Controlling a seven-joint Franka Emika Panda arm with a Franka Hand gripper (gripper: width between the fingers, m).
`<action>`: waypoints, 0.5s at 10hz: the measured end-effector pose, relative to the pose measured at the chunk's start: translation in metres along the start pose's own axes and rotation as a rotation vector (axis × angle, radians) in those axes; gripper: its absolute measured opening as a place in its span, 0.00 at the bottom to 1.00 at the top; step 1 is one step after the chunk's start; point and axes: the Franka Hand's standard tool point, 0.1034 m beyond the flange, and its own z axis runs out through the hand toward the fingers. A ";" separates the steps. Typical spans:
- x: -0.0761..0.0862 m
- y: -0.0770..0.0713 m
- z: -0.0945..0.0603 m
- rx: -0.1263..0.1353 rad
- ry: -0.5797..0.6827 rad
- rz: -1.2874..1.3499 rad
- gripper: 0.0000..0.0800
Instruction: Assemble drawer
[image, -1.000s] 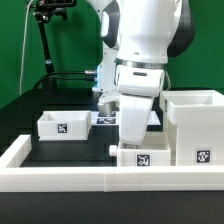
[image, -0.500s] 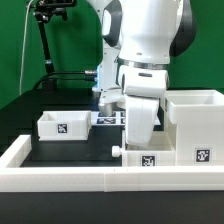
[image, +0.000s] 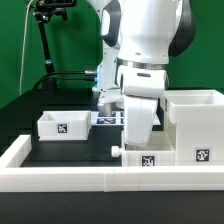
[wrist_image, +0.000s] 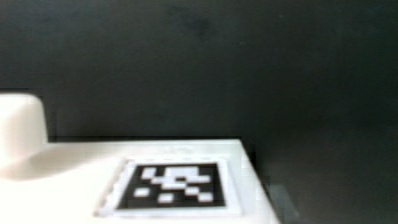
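Wrist view, white tray (wrist_image: 80, 160), black-and-white tag (wrist_image: 173, 186)

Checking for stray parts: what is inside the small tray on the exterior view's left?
The tray shows only bare white inner walls; nothing rises above its rim. Its floor is hidden behind the front wall.

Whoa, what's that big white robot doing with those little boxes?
The white robot arm is putting a drawer together. It is bent low over a small white tray at the front, right beside the big hollow shell. The wrist view looks down on that tray's black-and-white tag. A second tray sits on the exterior view's left. The arm is gripping the front tray.
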 end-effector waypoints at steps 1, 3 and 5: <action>0.000 0.000 0.000 0.001 0.000 -0.016 0.06; 0.004 0.000 -0.001 0.001 0.003 -0.027 0.06; 0.009 -0.001 -0.001 -0.005 0.009 -0.062 0.06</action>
